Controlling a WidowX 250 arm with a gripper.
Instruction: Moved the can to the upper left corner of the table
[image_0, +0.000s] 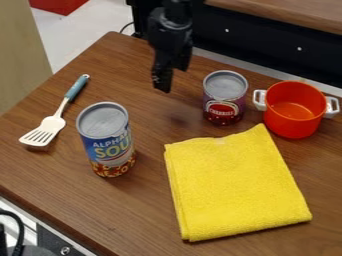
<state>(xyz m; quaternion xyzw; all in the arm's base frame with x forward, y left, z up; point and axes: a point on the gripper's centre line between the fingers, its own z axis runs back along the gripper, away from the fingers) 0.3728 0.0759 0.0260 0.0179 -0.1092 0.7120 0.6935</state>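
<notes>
Yellow cloth (234, 185), folded, qty 1, nearest. Cans, qty 2: blue-label can (107, 142) L of cloth; purple-label can (224, 97) btwn claw (171, 78) & red pot (292, 112) (qty 1). Spatula (51, 123), qty 1, nr bench (60, 175) L edge; wood spans to far-L corner. Claw, qty 1, above far side; how far open, can't tell; nothing seen held.

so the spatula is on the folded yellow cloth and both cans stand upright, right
The spatula is not on the yellow cloth; the camera view shows it on the table, left of the soup can. That can and the purple can do stand upright.
</notes>
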